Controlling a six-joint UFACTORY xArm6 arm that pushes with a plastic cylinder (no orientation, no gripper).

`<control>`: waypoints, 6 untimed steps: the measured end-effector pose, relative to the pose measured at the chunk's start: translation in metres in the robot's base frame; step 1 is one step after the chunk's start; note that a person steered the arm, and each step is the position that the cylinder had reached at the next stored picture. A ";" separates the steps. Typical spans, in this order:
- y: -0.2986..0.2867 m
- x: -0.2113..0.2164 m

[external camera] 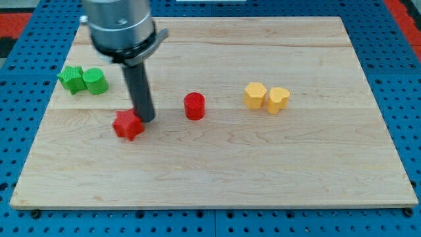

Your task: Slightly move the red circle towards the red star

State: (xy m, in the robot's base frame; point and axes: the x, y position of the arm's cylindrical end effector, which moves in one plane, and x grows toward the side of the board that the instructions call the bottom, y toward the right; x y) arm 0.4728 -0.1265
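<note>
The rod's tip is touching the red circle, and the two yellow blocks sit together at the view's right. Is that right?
Not quite. In the camera view, my tip is beside the red star, not the red circle, which stands apart to its right. The two yellow blocks do sit together at the view's right.

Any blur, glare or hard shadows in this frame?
Camera view: lighting even, no glare on the board; blocks cast faint soft shadows; the arm's grey head looks slightly blurred; my tip and the red star beside it are blurred too; the red circle is sharp.
</note>
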 end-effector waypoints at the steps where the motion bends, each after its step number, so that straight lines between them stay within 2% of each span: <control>1: -0.023 0.019; 2: -0.044 0.041; 4: -0.026 0.063; 6: 0.111 0.057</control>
State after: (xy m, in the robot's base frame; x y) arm 0.5302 -0.0156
